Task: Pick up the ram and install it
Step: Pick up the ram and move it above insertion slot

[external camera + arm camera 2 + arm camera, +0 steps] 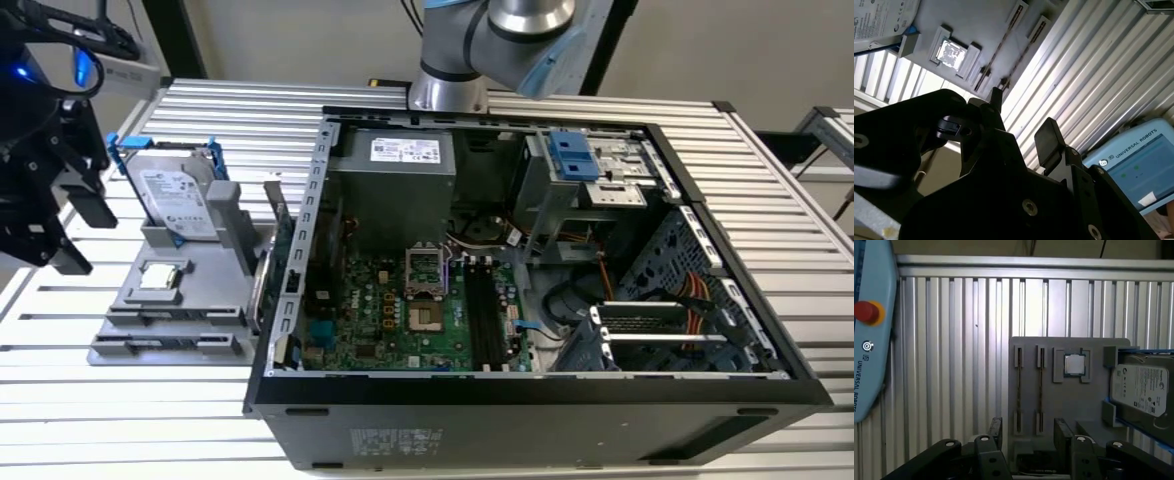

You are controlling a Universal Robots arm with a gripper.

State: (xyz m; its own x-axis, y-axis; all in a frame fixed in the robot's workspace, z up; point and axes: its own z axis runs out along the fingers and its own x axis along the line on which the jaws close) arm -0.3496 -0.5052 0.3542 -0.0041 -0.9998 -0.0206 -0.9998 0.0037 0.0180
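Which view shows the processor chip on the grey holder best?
The first wrist view: the processor chip faces the camera squarely, unobstructed. The exterior view shows the chip from off to one side, at a slant; the second wrist view shows it bright with glare.

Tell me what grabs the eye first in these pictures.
The open computer case sits in the middle of the exterior view, its green motherboard exposed. On the exterior view's left, a grey holder tray carries a hard drive and a processor chip. In the first wrist view the open gripper faces that tray, where the ram stands edge-on in slots.
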